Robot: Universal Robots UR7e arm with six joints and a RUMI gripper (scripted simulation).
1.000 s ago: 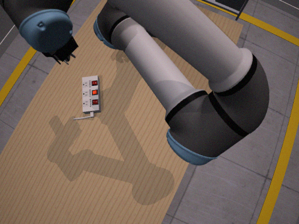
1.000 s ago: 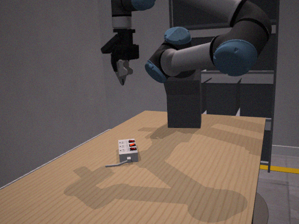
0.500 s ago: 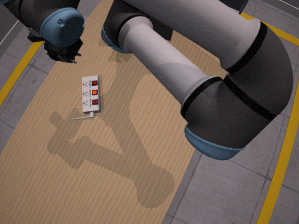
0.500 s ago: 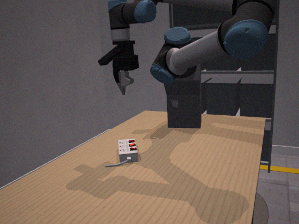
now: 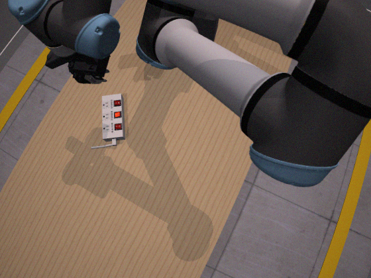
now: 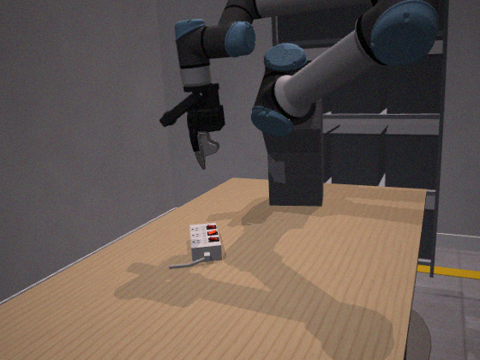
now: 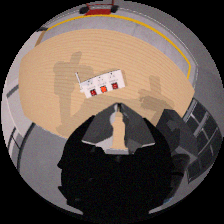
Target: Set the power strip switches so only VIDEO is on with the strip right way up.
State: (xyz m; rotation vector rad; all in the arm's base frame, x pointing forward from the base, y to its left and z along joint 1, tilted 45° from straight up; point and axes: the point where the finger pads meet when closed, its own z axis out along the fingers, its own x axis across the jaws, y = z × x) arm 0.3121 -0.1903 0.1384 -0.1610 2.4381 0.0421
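Workshop-like room, grey floor tiles [image 5: 291, 212], yellow floor line [image 5: 344, 212] [image 6: 454, 272], metal shelving [image 6: 441, 129]

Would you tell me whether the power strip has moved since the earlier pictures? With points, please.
No; against the table [image 5: 185, 139] [image 6: 300, 240] [image 7: 145, 60], the power strip [image 5: 109, 123] [image 6: 207, 252] [image 7: 103, 84] lies in the same place.
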